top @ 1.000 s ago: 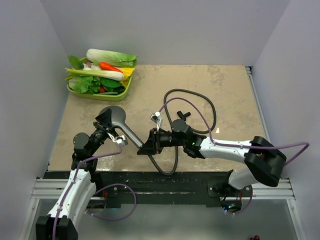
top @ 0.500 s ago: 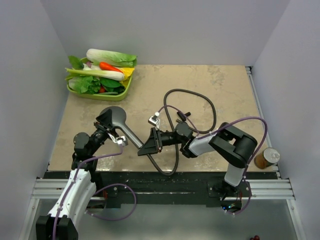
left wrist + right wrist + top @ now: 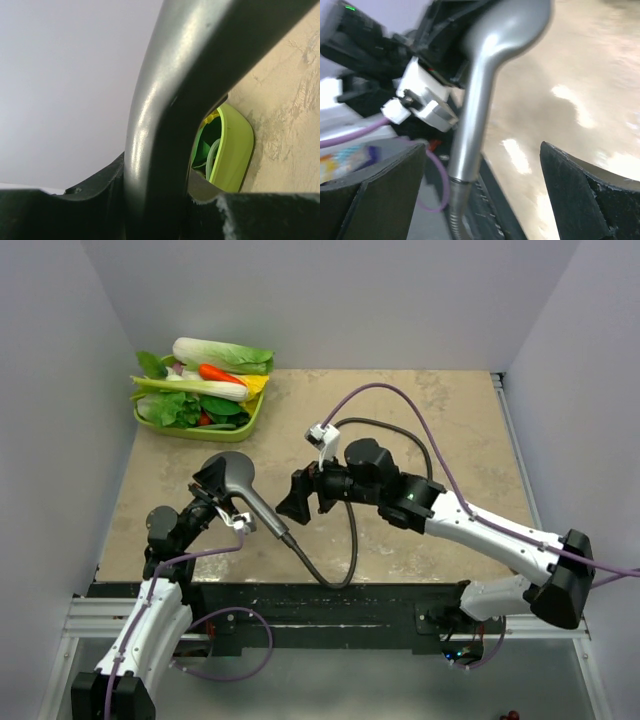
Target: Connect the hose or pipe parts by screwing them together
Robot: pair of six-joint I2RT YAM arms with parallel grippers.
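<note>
Shower head (image 3: 232,475) is held above the table's (image 3: 450,410) near left part, clenched at its neck by the left gripper (image 3: 225,498). From the handle's lower end the hose (image 3: 352,540) is seen, in the top view, looping across the table. The right gripper (image 3: 292,502) is released, just beside the handle and apart from it. In the right wrist view its fingers (image 3: 375,200) are spread wide, and the hose is shown meeting the handle. In the left wrist view the handle is shown close up, with a green tray (image 3: 232,145) behind.
</note>
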